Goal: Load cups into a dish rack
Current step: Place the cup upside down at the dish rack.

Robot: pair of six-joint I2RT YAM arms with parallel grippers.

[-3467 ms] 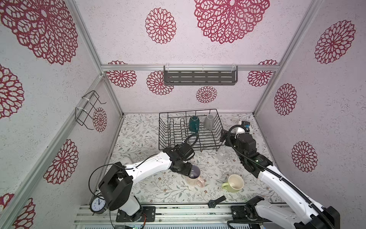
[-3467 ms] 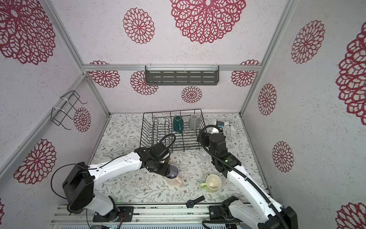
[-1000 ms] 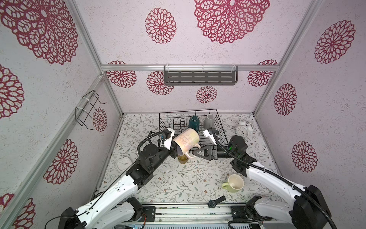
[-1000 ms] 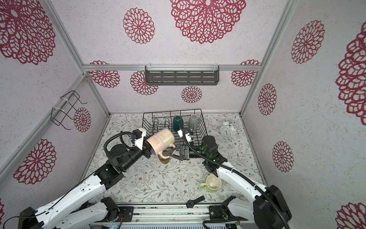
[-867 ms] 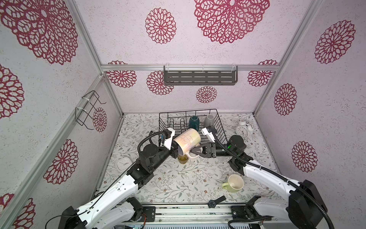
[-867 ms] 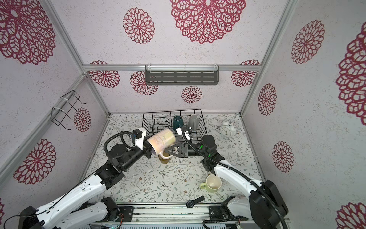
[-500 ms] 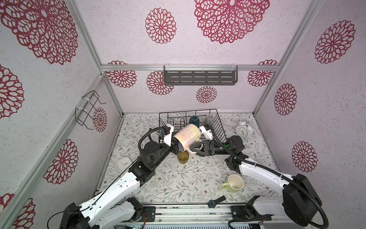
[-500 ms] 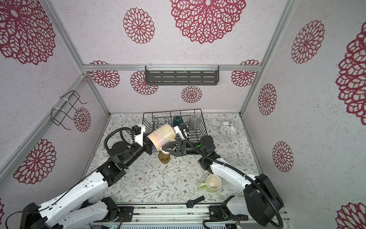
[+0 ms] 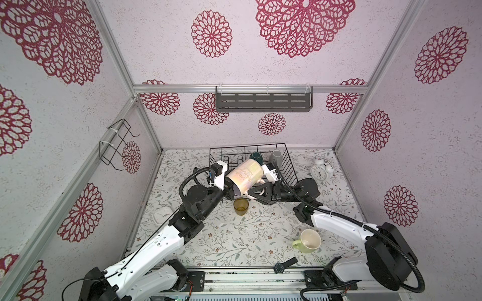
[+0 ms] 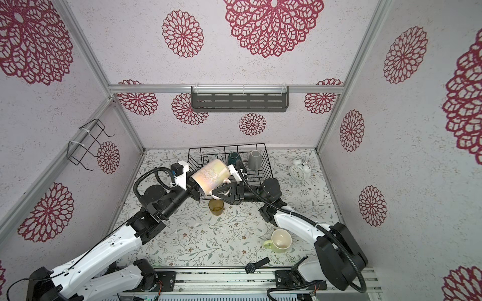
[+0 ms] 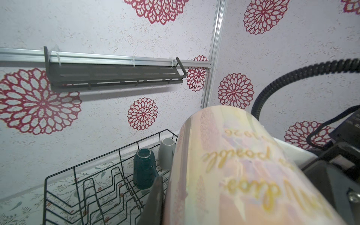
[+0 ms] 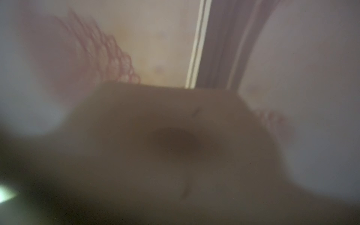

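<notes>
**Finding one.** The pink mug (image 9: 245, 177) is off the tabletop (image 9: 234, 234), held in the air above the near edge of the dish rack (image 9: 288, 163). Your left claw (image 9: 231, 189) is clamped on the mug's wall at its mouth. The left wrist view shows a dark finger (image 11: 153, 196) hard against the mug's side.

**Finding two.** The mug lies tilted. Its long axis runs from the mouth, low and toward your left arm, up and away to the base, which sits over the rack. The handle hangs on the underside, facing your right arm.

**Finding three.** Your right claw (image 9: 251, 193) sits at that handle, coming in from the side opposite the left claw. Whether its jaws have closed on the handle cannot be told. The right wrist view is only a blur of a close surface.

**Judgement.** This reads as a handover. Both claws are at the mug, so the coming move turns on the right claw securing the handle before the left lets go.

**Noted.** The teal mug (image 9: 256, 157) and grey mug (image 9: 275, 156) stand inverted in the rack. The amber tumbler (image 9: 240, 206), just beneath the held mug, and the light green mug (image 9: 307, 241) are on the tabletop.
</notes>
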